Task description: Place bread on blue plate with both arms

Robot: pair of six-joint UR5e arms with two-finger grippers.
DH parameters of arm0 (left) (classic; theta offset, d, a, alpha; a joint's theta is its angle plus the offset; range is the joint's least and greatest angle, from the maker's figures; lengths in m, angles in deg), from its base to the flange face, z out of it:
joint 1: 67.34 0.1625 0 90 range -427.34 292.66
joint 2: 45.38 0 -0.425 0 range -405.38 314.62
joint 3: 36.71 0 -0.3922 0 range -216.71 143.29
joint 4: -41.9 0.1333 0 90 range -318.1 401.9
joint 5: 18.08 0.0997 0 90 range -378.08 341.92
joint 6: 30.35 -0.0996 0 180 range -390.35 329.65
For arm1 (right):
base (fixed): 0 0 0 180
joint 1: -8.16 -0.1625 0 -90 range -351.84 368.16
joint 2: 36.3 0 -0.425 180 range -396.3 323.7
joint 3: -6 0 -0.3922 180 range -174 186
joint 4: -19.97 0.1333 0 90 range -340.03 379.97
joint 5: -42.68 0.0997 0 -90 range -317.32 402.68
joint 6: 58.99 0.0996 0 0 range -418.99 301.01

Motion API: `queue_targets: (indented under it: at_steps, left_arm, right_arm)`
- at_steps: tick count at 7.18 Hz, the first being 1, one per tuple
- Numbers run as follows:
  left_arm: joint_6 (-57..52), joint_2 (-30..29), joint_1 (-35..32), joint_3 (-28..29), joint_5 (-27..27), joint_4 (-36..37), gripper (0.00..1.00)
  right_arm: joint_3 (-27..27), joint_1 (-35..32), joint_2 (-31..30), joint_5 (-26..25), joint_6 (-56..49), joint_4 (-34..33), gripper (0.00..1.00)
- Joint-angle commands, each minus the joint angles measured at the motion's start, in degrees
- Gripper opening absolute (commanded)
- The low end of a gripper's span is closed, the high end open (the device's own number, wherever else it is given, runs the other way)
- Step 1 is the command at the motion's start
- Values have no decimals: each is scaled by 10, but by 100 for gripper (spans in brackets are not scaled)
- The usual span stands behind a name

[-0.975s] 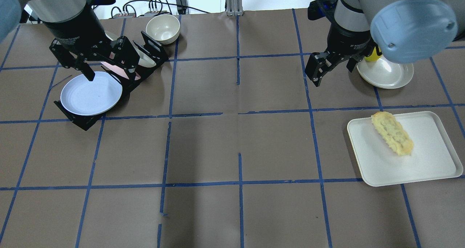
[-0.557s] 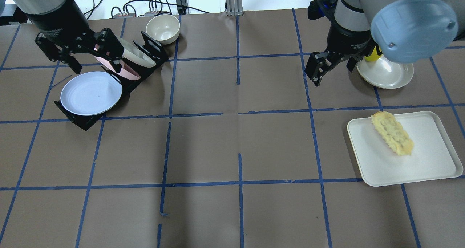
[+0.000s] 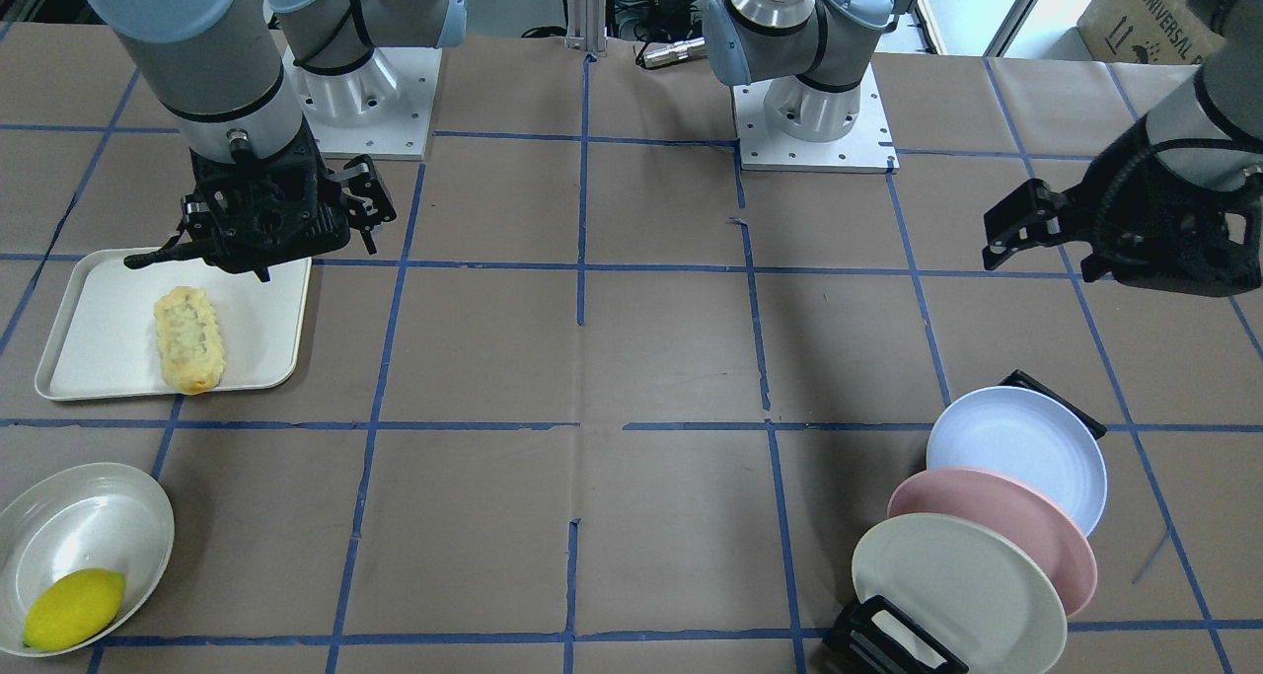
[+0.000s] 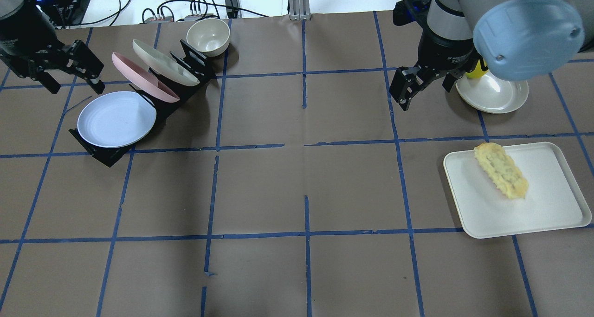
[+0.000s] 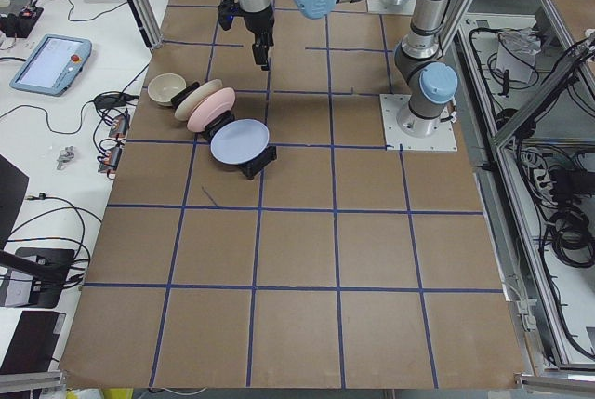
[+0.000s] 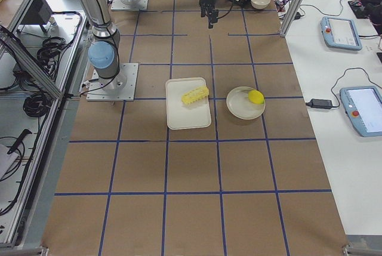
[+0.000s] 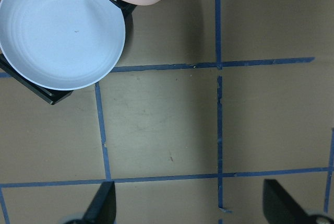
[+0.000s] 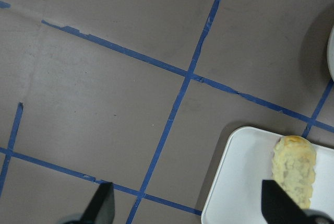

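Observation:
The bread lies on a white tray at the right; it also shows in the front view and the right wrist view. The blue plate leans in the front slot of a black rack, seen too in the left wrist view. My left gripper is open and empty, up and to the left of the rack. My right gripper is open and empty, raised beyond the tray's far left corner, apart from the bread.
A pink plate and a cream plate stand in the rack behind the blue one. A cream bowl sits past the rack. A cream dish with a lemon lies beyond the tray.
My left gripper has moved left, off the rack and plates, to the table's left edge. The right arm, bread and plates have not moved.

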Motion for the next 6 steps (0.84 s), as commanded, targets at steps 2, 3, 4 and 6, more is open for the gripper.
queue_targets:
  at_steps: [2,3,4,6]
  left_arm:
    - [-152,-67,100,3,-8,51,100]
    - [-195,-96,122,3,-10,88,100]
    - [-206,-130,133,3,-32,108,100]
    - [-202,-190,131,7,-58,166,100]
  right_arm:
    - [0,0,1,0,0,0,100]
    - [-1,0,1,1,0,0,100]
    - [-28,3,1,3,-12,-3,100]
    - [-128,65,-24,-5,-135,-117,100]
